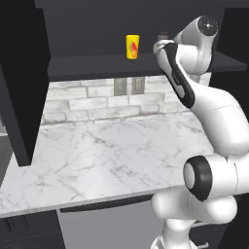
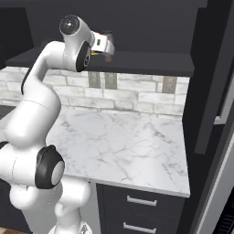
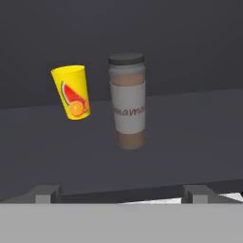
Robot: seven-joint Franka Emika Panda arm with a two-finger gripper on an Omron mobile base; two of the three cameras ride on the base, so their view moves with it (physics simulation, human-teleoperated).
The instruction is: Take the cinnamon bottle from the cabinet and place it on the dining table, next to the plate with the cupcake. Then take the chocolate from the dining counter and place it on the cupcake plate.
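**Cinnamon bottle dead ahead of the open gripper, not yet reached**

You have the gripper (image 3: 121,192) raised to shelf height and aimed into the cabinet (image 1: 87,65). In the hand view the cinnamon bottle (image 3: 127,102) stands straight ahead, on the line between the two fingertips (image 3: 45,193), so the coming move looks like a plain push forward along the hand's own axis. The bottle stands upright on the dark shelf board, its long axis vertical, dark cap on top and a pale label round the middle. It leans a little in the hand view, but I judge that to be the roll of the camera and not the bottle.

Just beside it, to the left in the hand view, stands a yellow cup (image 3: 72,92) printed with fruit. The two stand apart, not touching, but near enough that the left finger will pass between them; keep your line centred on the bottle.

The jaws stand wide open, wider than the bottle, and hold nothing. Both tips are short of the bottle and touch nothing. From the left base view the bottle's cap (image 1: 162,35) peeks out beside the wrist.
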